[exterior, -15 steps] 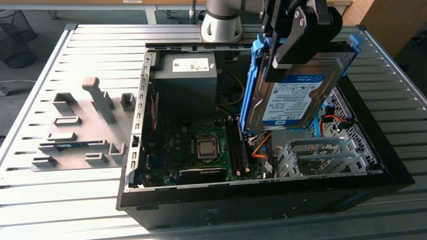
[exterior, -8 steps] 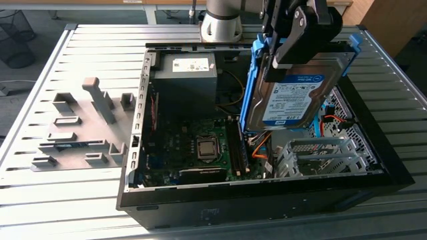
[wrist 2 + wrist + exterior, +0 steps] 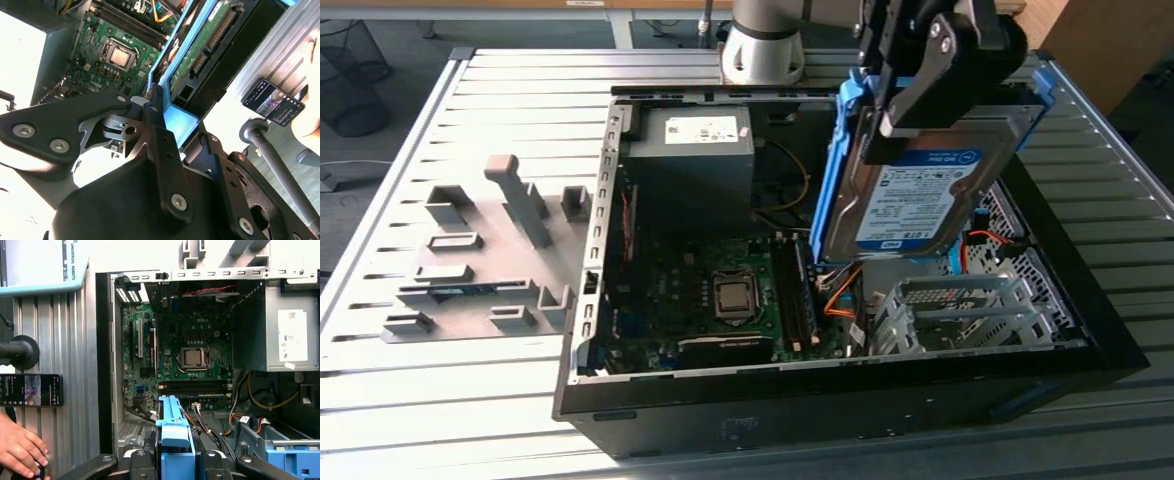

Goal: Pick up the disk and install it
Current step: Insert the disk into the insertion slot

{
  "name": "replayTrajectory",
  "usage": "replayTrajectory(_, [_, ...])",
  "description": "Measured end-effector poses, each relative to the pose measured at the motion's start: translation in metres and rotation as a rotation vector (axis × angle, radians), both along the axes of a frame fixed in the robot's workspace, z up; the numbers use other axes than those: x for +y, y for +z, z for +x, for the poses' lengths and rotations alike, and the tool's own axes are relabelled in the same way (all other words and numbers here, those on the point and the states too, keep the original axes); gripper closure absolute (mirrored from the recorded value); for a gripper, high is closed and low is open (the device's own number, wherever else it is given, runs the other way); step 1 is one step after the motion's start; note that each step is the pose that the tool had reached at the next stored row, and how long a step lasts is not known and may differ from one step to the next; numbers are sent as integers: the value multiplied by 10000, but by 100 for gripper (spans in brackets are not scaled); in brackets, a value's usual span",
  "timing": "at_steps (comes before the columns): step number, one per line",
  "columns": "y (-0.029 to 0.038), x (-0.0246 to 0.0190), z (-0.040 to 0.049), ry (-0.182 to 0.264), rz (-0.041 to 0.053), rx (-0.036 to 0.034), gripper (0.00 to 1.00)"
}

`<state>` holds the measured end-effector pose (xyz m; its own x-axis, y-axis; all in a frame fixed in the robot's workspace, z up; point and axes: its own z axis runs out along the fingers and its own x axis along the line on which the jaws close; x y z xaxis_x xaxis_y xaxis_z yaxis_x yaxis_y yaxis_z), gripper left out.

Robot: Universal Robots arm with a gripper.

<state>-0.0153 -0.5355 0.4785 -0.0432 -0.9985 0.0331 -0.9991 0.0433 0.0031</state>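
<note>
The gripper (image 3: 905,112) was closed on the disk (image 3: 921,195), its jaws narrowed onto the blue frame at the drive's upper end; in the second wrist view one of the black fingers (image 3: 161,136) lay flat against that frame. The disk hung from the gripper steeply tilted, almost upright, label outward, over the open computer case (image 3: 854,390). Its lower end was still above the case walls, over the silver drive cage (image 3: 961,310) and beside the motherboard (image 3: 720,290). The wrist pointed down into the case from above, and the arm base (image 3: 761,45) stood just beyond the case's far wall. The grey power supply (image 3: 700,150) sat in the case's far corner, apart from the disk. In the first wrist view, a phone (image 3: 30,390) lay on the slatted table (image 3: 75,365) outside the case wall, with a person's hand (image 3: 20,450) resting near it.
</note>
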Motion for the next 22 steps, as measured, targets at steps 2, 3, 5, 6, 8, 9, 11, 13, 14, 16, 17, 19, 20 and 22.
replayTrajectory(2, [-2,0,48,0,0,1,63])
replayTrajectory(3, [-2,0,68,1,0,1,63])
replayTrajectory(5, [-3,0,91,0,0,1,63])
replayTrajectory(6, [-3,0,100,0,0,1,63])
replayTrajectory(8, [-3,0,103,-1,0,1,63])
replayTrajectory(9, [-3,0,103,-2,0,1,63])
replayTrajectory(11, [-3,0,104,0,0,1,63])
replayTrajectory(13, [-3,0,104,0,0,1,63])
replayTrajectory(14, [-3,-1,104,0,0,1,63])
replayTrajectory(16, [-4,-15,105,1,1,1,63])
replayTrajectory(17, [-4,-24,106,1,0,1,63])
replayTrajectory(19, [-7,-55,114,0,0,1,63])
replayTrajectory(20, [-10,-75,123,0,0,2,63])
replayTrajectory(22, [-17,-116,153,0,0,6,63])
